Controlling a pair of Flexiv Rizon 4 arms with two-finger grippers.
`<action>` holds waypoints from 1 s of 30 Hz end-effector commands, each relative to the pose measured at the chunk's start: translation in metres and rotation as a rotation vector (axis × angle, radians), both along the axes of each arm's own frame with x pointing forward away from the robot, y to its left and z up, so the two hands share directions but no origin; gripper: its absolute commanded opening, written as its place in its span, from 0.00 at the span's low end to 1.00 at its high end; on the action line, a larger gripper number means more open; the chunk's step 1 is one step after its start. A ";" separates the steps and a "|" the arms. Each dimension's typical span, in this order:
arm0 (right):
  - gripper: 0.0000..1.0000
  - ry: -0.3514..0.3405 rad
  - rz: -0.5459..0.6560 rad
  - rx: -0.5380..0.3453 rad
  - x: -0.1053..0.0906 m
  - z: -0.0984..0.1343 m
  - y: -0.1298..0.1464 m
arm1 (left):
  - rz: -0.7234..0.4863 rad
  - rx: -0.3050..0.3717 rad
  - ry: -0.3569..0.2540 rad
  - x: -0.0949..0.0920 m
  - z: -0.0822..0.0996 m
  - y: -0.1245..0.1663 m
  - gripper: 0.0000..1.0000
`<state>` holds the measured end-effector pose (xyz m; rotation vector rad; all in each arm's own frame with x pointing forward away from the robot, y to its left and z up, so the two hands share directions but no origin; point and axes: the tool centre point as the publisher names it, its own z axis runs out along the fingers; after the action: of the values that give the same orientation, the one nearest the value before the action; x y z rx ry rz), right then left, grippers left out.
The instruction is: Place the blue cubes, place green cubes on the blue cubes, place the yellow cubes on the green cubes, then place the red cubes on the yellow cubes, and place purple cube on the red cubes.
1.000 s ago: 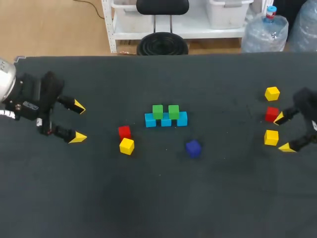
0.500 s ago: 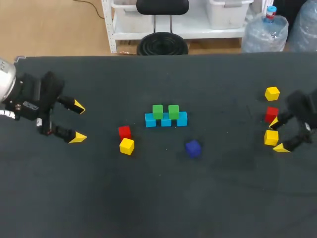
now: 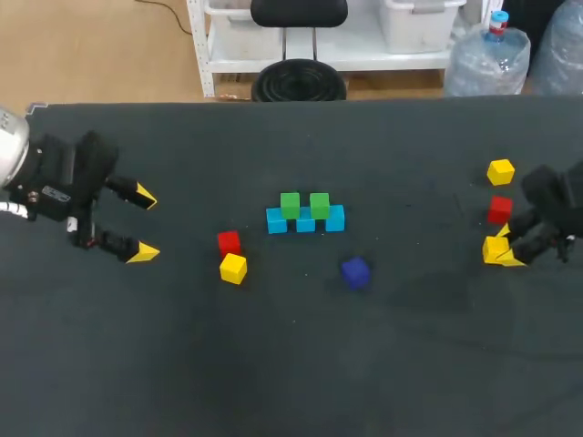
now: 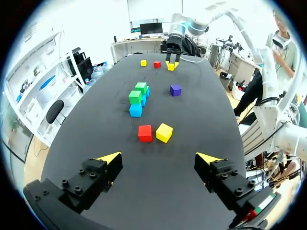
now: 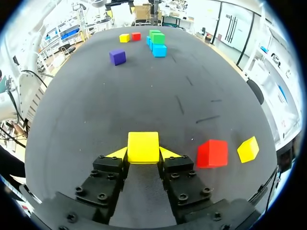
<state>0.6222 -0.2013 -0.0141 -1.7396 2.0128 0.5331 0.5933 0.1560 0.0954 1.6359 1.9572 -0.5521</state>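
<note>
The right hand (image 3: 506,252) is clamped on a small yellow plastic cube (image 5: 143,146) at the surface's (image 3: 410,364) 3 o'clock edge; best lift straight, then centre it across the green cubes (image 3: 291,203). The left hand (image 4: 158,158) gapes empty.

On the table (image 3: 291,364), a central row of cubes (image 3: 305,224) carries two upper cubes (image 3: 290,204). Front-left lies a pair of cubes (image 3: 233,268) (one just behind the other); front-right, a lone cube (image 3: 355,271). Far right, front to back: front cube (image 3: 492,248) between the right gripper's (image 3: 504,248) fingers, middle cube (image 3: 498,209), back cube (image 3: 500,171).
</note>
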 end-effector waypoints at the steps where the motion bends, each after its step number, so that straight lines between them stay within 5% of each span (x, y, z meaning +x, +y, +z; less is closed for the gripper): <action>1: 0.00 -0.009 0.003 0.002 -0.002 0.008 0.006 | -0.002 -0.002 -0.001 0.001 -0.001 0.000 1.00; 20: 0.00 -0.076 0.102 0.024 -0.002 0.091 0.056 | -0.002 -0.002 -0.001 0.001 -0.001 0.000 1.00; 30: 0.00 -0.135 0.135 0.054 0.029 0.112 0.104 | -0.002 -0.002 -0.001 0.001 -0.001 0.000 1.00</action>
<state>0.6379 -0.1111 0.1049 -1.8287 1.7875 0.4785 0.5933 0.1560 0.0953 1.6359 1.9572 -0.5521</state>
